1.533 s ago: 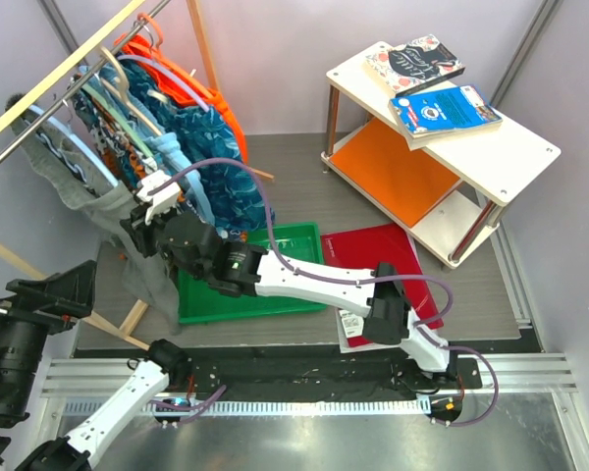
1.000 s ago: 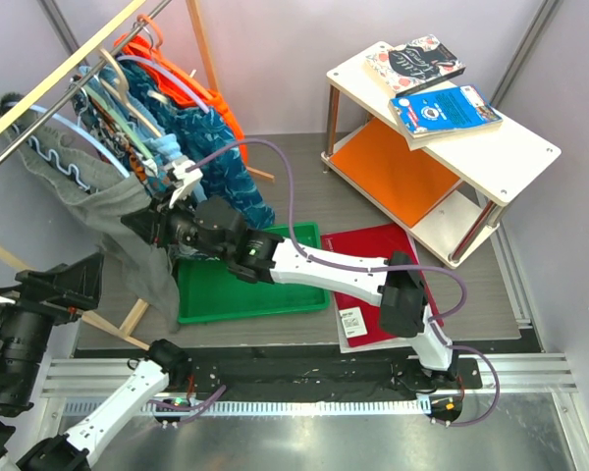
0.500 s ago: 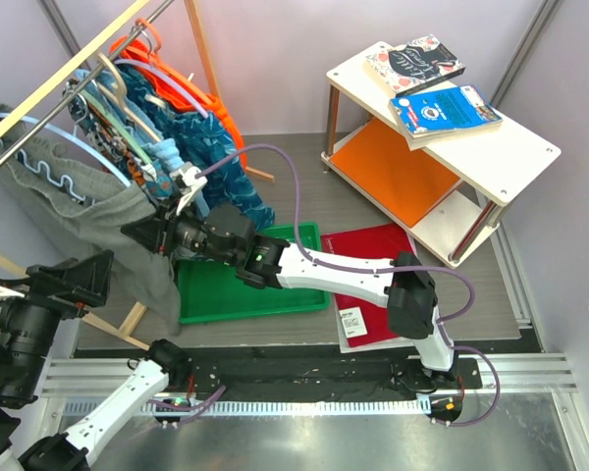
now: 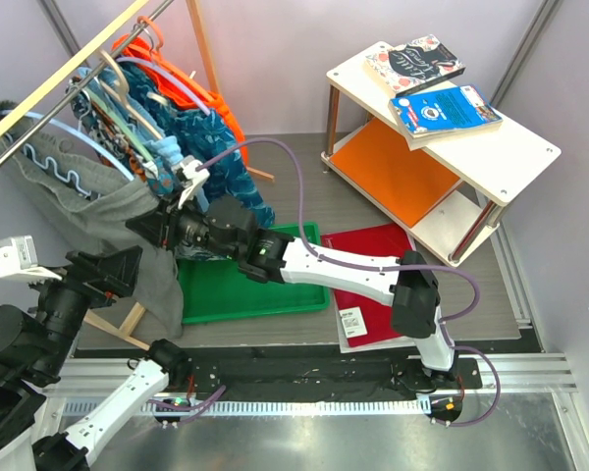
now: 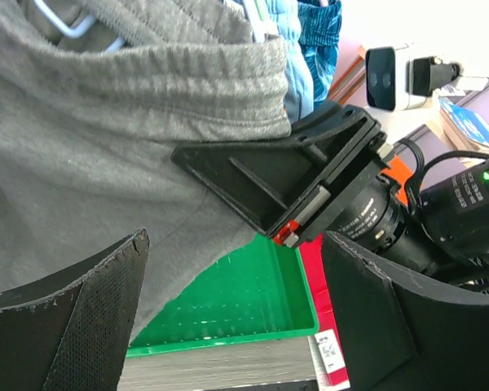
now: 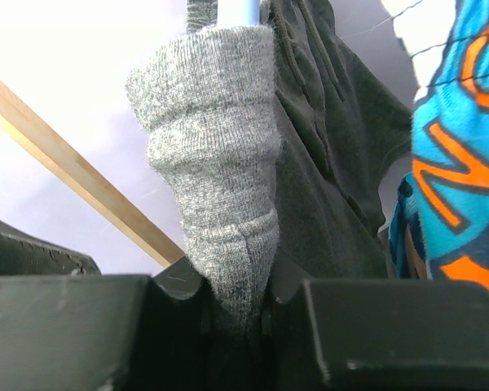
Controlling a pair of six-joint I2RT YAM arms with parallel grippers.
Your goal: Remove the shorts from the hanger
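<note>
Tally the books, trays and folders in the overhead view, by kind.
Paperback books, one blue, one dark patterned: 2
Green plastic tray: 1
Red flat folder: 1
Total: 4

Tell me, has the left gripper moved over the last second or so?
Yes. The left gripper has shifted right, closer to the green tray.

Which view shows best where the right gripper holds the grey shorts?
The right wrist view: the grey shorts bunch into a cone pinched in the right gripper. The top external view shows the gripper at the cloth, with the pinch hidden. The left wrist view shows only the gripper's side against the cloth.
</note>
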